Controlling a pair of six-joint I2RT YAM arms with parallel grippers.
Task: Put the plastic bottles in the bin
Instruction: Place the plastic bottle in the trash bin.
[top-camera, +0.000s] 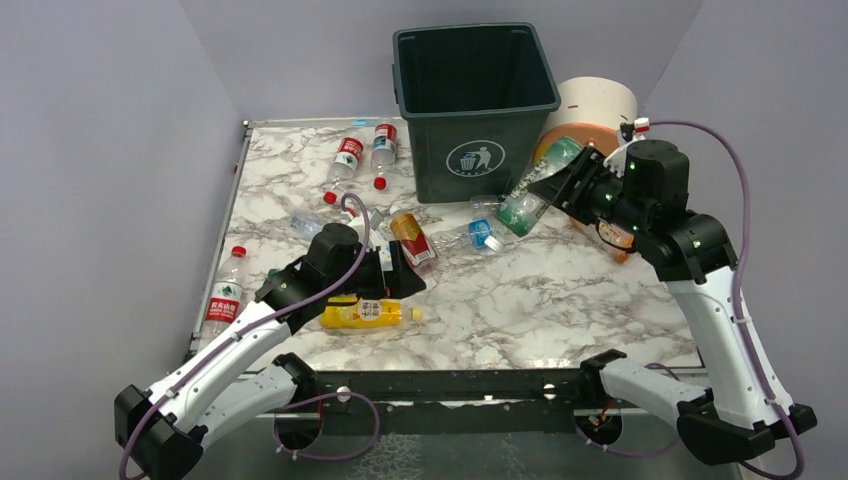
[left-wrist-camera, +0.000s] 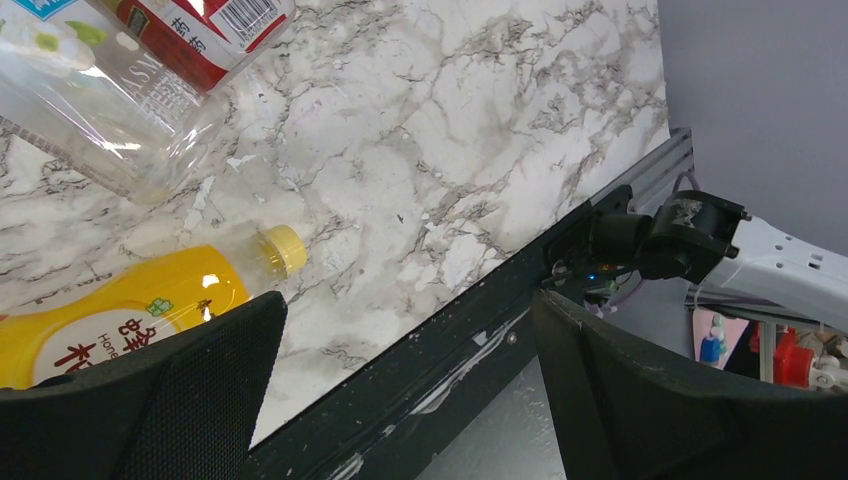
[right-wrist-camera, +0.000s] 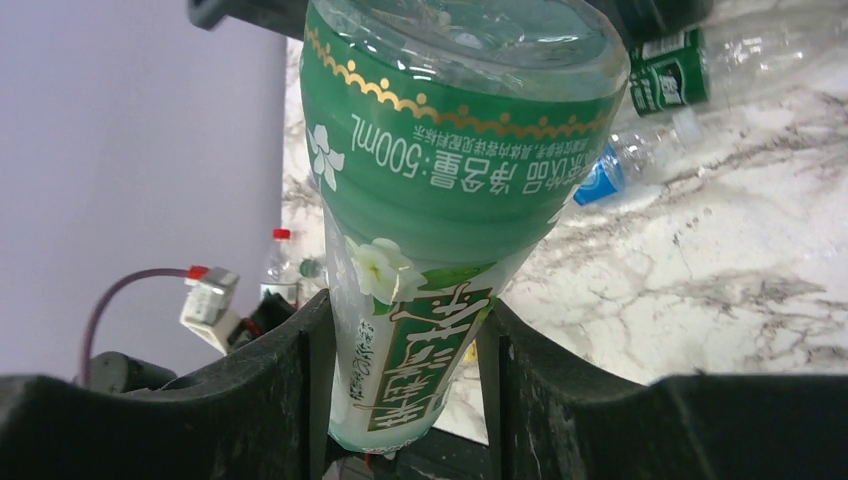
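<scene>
My left jaws hang spread wide over the white marbled counter (top-camera: 560, 290), just above the yellow bottle (top-camera: 362, 314) near its front edge. My right jaws clench the green-labelled bottle (right-wrist-camera: 430, 200), lifted beside the dark green bin (top-camera: 475, 120) at the back. Other bottles (top-camera: 348, 158) lie scattered left of it. Grey walls (top-camera: 100, 150) close in the counter.
</scene>
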